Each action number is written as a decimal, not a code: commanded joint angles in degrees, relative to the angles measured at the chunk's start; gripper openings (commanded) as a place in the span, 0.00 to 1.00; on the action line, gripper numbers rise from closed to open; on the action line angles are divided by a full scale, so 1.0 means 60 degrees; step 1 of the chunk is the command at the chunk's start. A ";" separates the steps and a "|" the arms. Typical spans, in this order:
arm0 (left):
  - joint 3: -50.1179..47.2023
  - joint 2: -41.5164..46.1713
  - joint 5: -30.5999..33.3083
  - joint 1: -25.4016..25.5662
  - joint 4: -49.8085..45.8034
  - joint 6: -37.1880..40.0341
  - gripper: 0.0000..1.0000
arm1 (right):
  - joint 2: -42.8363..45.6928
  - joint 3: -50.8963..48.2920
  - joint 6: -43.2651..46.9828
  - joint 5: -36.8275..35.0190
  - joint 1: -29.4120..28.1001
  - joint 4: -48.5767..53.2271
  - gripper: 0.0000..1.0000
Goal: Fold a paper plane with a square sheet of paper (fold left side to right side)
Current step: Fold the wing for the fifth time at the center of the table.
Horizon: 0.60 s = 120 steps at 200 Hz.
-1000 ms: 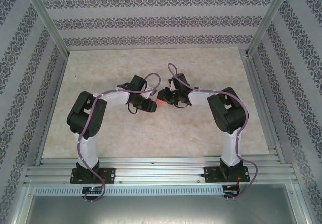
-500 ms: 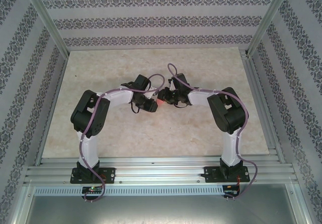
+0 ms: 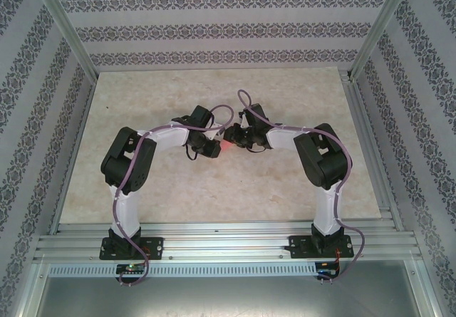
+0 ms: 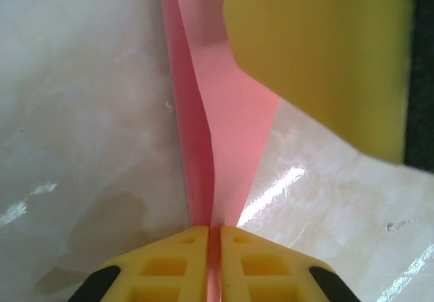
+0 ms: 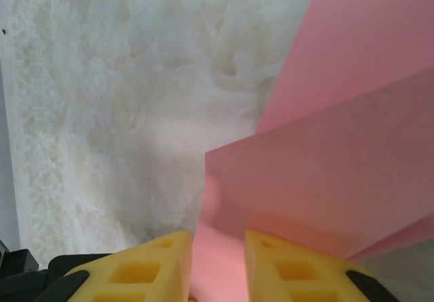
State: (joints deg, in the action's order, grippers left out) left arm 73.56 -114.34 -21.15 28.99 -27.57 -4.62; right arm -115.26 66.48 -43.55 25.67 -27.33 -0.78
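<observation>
The left fingers (image 4: pixel 173 268) are pressed tight together on a raised crease of the salmon-pink sheet of paper (image 4: pixel 230 125), which sits around the middle of the tabletop (image 3: pixel 214 196), well apart from its edges. The right fingers (image 5: pixel 146 268) stand partly apart, with paper in the gap between them.

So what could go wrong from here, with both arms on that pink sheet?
1. The left fingers are pinched shut on the thin pink paper; a tug could tear or crumple it.
2. The right fingers stand apart at the sheet, not visibly clamping it, so that end might slip.
3. The paper's layers bow apart near the pinch, so a crease may land crooked.
</observation>
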 commanded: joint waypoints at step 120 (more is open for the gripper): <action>0.0103 -0.0614 -0.0954 -0.0334 -0.0062 0.0181 0.00 | 0.1227 -0.0714 0.0077 -0.0040 -0.0048 -0.0143 0.25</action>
State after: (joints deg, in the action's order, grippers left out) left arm 73.69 -115.48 -27.18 27.38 -27.51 -4.49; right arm -110.63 64.88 -43.35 25.58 -27.14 0.12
